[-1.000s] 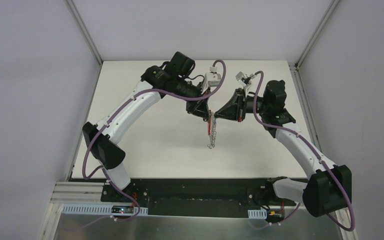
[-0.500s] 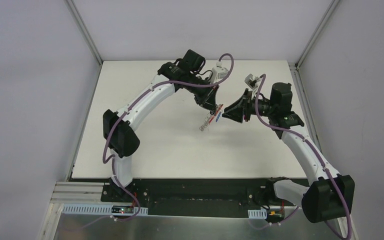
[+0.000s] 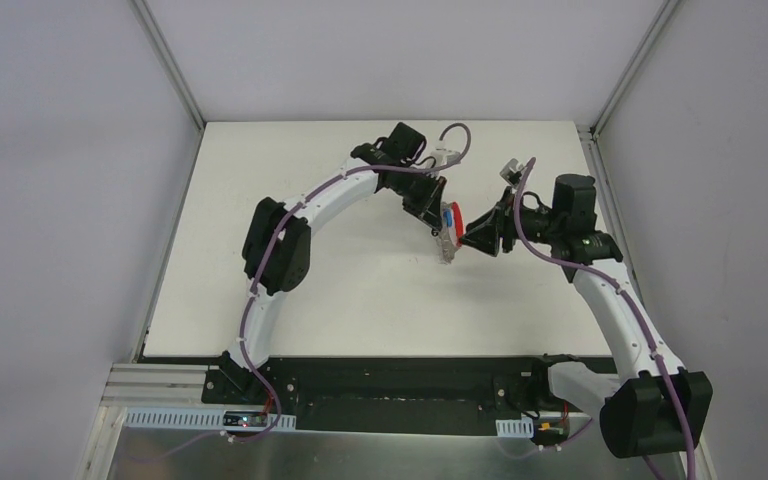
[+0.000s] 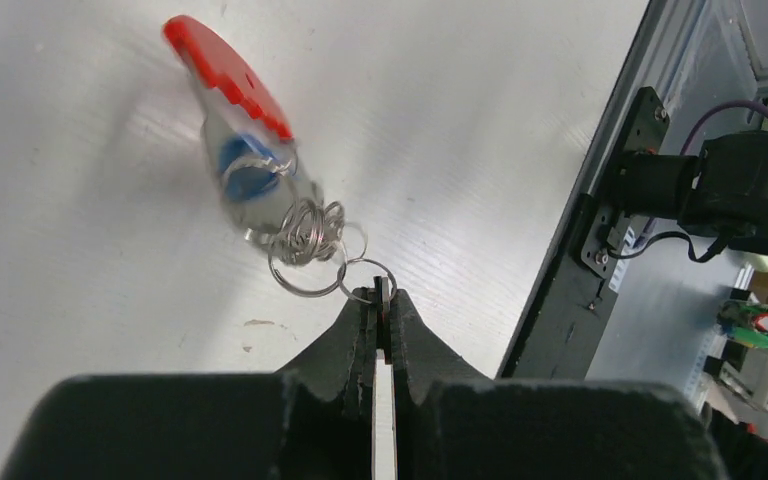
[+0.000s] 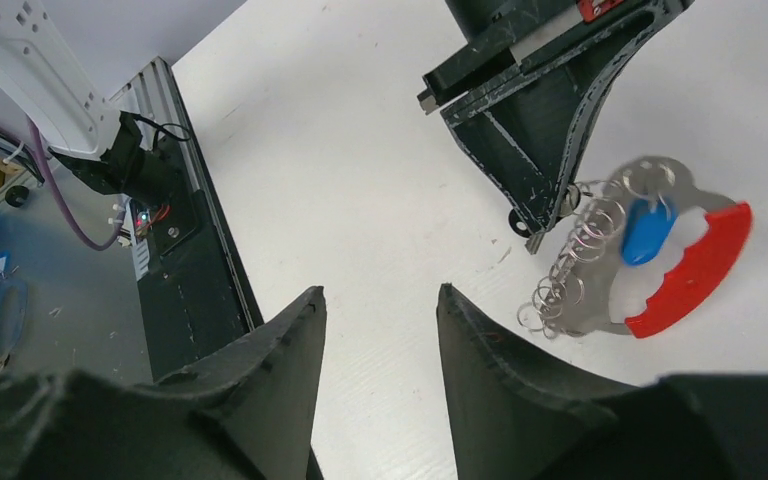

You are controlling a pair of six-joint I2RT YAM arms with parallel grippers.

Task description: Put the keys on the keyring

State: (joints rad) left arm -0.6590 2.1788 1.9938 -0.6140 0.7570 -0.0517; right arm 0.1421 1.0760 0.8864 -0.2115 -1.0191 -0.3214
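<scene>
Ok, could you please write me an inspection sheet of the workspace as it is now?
Surface: white table, small scuffs near the keyring.
Job's things: keyring, a red band with a row of rings, hanging by one end ring; blue key sits among the rings, cannot tell whether it is threaded on.
Clutter: nothing seen.
Grippers: left tool shut on a black key, from which the keyring hangs by a ring; right tool open and empty, beside the keyring.
Cables: purple cables run along both arms, no snag seen.
Surroundings: grey walls, metal frame.
</scene>
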